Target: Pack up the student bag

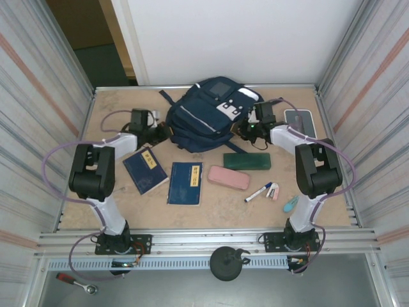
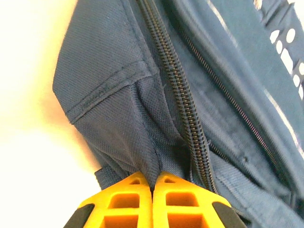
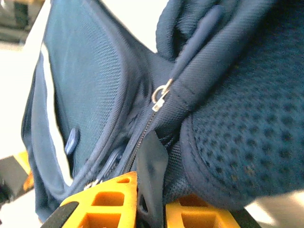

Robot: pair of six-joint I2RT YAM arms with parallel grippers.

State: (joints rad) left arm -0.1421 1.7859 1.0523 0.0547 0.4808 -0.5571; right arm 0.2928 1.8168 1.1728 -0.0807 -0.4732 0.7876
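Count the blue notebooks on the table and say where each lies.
2. One notebook lies left of centre; the other notebook just right of it, beside the pink case. The student bag may hide more.

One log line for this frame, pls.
left fingers: pinching student bag fabric by zipper | right fingers: opening around dark tab | books: on table, unpacked

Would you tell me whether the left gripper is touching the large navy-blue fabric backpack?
Touching: the left wrist view shows the left gripper shut on a fold of the navy-blue backpack.
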